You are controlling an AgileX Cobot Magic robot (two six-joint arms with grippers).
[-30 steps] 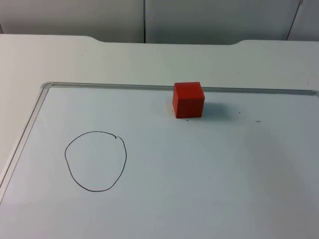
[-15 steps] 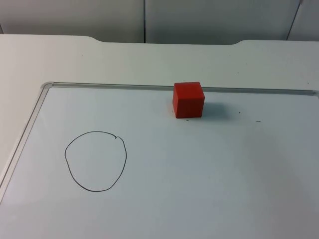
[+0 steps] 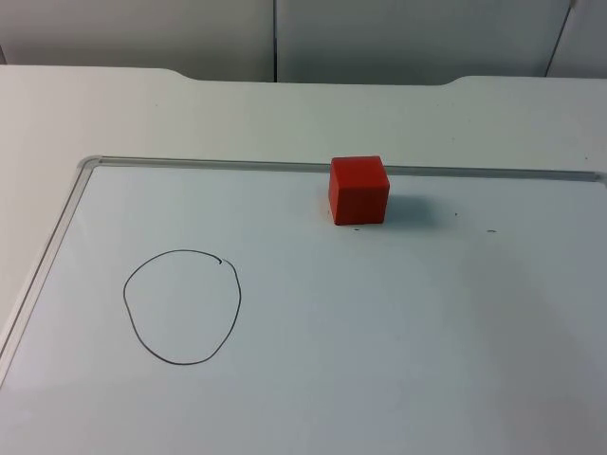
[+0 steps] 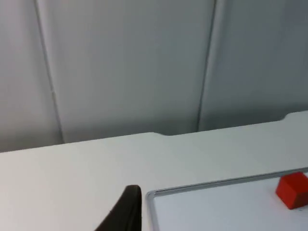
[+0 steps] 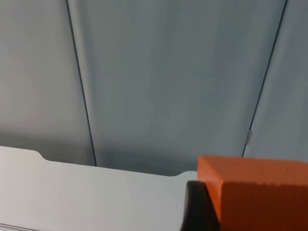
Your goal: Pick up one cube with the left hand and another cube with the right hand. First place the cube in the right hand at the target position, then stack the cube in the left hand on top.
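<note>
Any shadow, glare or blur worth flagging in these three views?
Top view: even light, red cube throws a soft shadow to its right on the whiteboard. Left wrist view: slightly soft throughout. Right wrist view: orange cube at the right gripper looms close and soft-edged.

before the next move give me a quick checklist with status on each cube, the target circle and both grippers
1. Right gripper has a cube: ok. An orange cube sits right against its black fingertip in the right wrist view; it looks held.
2. Left gripper has a cube: not ok. Nothing shows at its fingertip; whether the fingers are open, cannot tell.
3. Second cube reachable: ok. The red cube stands alone on the whiteboard near its far edge.
4. Target free: ok. Nothing lies inside the drawn circle.
5. Arms clear of the board: ok in the top view.
</note>
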